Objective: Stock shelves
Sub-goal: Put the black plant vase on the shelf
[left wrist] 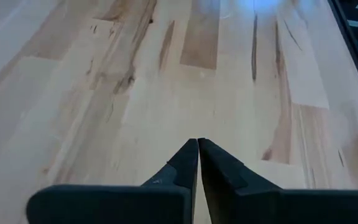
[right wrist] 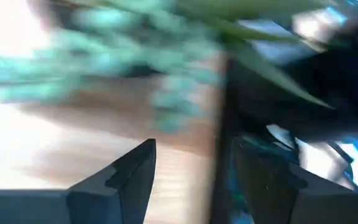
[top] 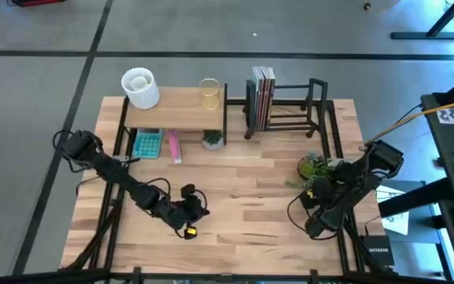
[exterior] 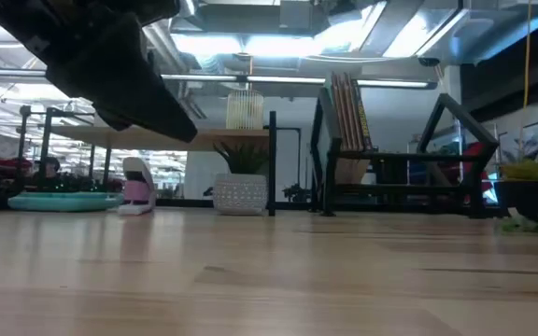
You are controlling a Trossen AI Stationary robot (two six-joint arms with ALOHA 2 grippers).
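The wooden shelf (top: 176, 100) at the far left already holds a white vase (top: 139, 87) and a glass (top: 209, 93), and the black rack (top: 290, 106) beside it holds books (top: 262, 95). A potted plant (top: 315, 167) at the right edge seems left to stock; the right gripper (top: 315, 192) hovers by it, fingers apart and empty, while the left gripper (top: 193, 211) rests closed and empty near the front

A light-wood tabletop (top: 243, 201) carries a wood-topped shelf (top: 176, 106) beside a black metal rack (top: 290, 106) along its far edge. A teal calculator (top: 146, 143), a pink stapler (top: 173, 146) and a small potted plant (top: 212, 140) rest beneath the shelf, leafy greenery (top: 318, 167) near the right edge.
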